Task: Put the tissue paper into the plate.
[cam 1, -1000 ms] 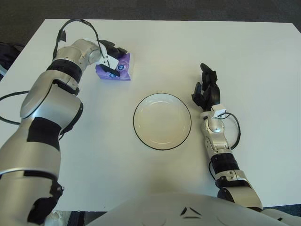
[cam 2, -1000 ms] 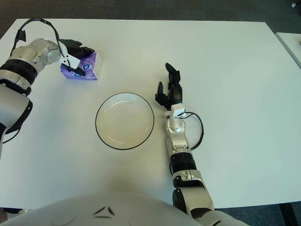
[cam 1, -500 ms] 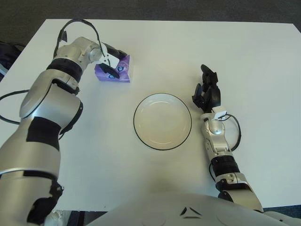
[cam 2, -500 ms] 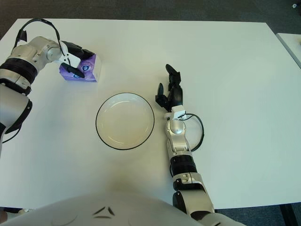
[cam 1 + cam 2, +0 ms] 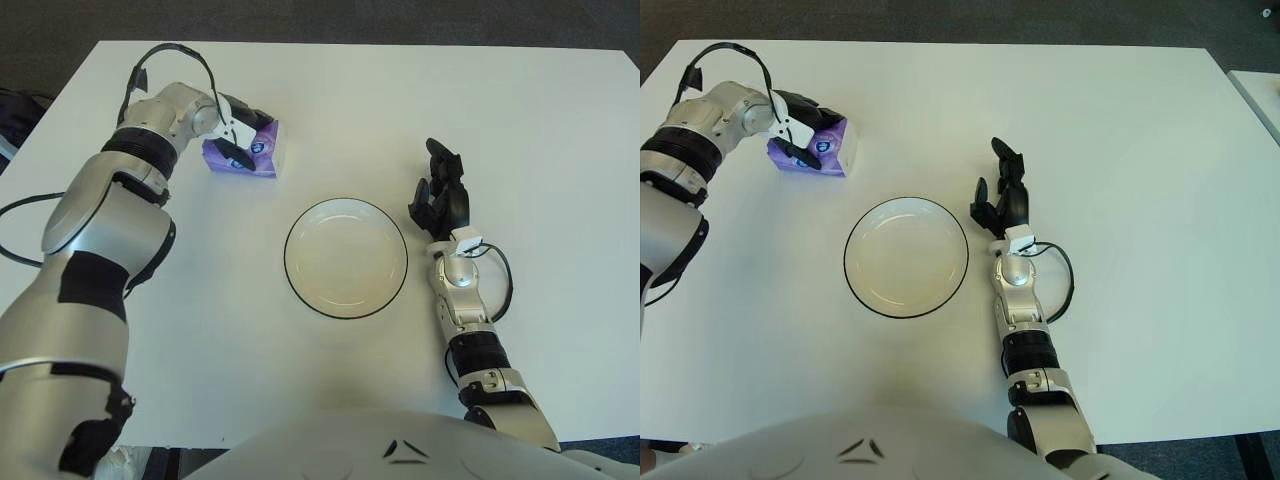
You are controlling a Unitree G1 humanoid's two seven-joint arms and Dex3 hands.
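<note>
A purple tissue pack (image 5: 257,152) lies on the white table at the far left, up and left of the plate. My left hand (image 5: 240,130) is at the pack's left end, its dark fingers (image 5: 236,153) curled over the top and down the near side, not yet closed on it. The round white plate (image 5: 345,257) with a dark rim sits at the table's middle and holds nothing. My right hand (image 5: 440,196) shows just right of the plate, fingers relaxed and pointing away, holding nothing.
The white table (image 5: 560,150) has wide bare room at the right and the near side. A black cable (image 5: 168,50) loops above my left wrist. Dark floor lies beyond the far edge.
My left hand has shifted slightly down on the tissue pack, still open. The right hand and the plate have not moved.
</note>
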